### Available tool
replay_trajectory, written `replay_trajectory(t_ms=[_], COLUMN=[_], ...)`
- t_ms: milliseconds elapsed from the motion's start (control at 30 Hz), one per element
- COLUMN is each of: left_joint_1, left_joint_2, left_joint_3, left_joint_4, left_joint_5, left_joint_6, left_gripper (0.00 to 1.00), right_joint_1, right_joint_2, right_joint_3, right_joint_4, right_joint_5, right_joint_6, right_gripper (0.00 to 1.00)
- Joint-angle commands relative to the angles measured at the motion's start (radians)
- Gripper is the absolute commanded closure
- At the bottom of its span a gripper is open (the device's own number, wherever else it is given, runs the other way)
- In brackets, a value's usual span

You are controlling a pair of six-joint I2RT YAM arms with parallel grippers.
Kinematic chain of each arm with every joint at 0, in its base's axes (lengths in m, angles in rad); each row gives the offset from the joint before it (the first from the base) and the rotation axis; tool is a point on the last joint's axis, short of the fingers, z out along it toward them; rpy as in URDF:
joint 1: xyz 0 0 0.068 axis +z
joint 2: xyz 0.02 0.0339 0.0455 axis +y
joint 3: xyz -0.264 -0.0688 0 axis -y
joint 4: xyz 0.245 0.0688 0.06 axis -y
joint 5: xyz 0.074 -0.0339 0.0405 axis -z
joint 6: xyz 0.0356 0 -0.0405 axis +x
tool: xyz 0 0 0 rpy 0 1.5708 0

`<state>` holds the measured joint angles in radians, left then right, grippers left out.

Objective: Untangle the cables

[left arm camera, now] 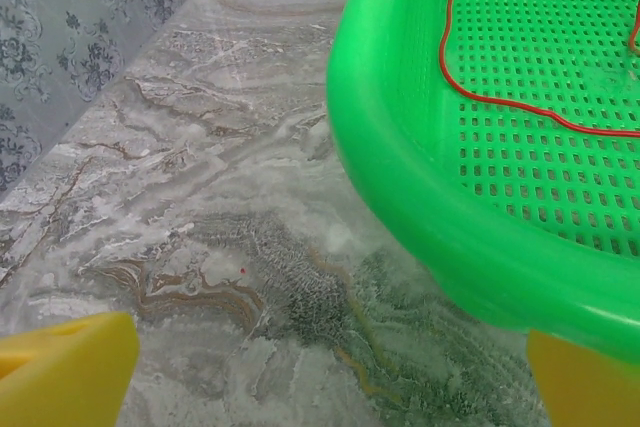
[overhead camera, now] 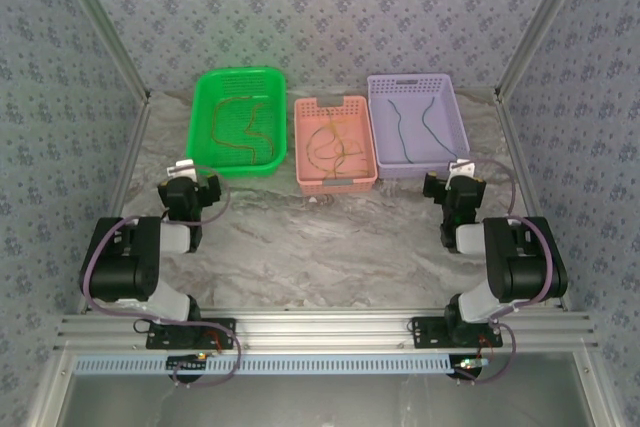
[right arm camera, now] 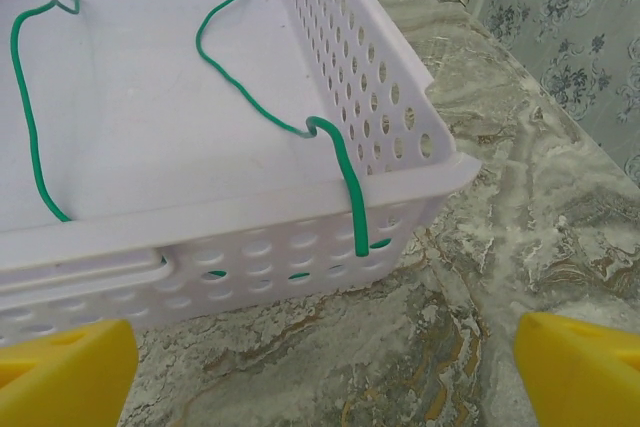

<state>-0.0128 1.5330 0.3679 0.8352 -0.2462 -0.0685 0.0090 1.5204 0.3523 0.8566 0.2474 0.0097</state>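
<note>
Cables (right arm camera: 352, 197) across three baskets (overhead camera: 332, 102)

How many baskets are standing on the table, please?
3. The green basket is on the left, the pink basket in the middle and the purple basket on the right, in a row at the table's far side. None seems hidden.

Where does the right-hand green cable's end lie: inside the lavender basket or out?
Out: the green cable arches over the lavender basket's rim and hangs down its outer wall.
</note>
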Motion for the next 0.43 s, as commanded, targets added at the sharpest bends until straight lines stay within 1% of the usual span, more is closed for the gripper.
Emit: replay_trajectory(t_ms=[0,367,400], left_joint_1=[0.007,0.008,0.007], left_joint_2=[-0.002,-0.002,-0.002], left_joint_3=[0.020,0.020,0.020], left_joint_4=[0.018,0.022,0.022], left_joint_5=[0.020,0.021,0.020], left_joint_6=[-0.003,-0.001,-0.002], left_gripper=[0.01,0.01,0.01], right_joint_1=[-0.001,-0.002,0.000], right_joint_2=[0.003,0.002,0.002], right_joint_3=[0.011,0.012,0.010], right_joint_4=[0.000,0.001,0.006], right_joint_5=[-0.008,-0.003,0.017], right_joint_6=[0.001,0.000,0.007], right_gripper=[0.01,0.01,0.01])
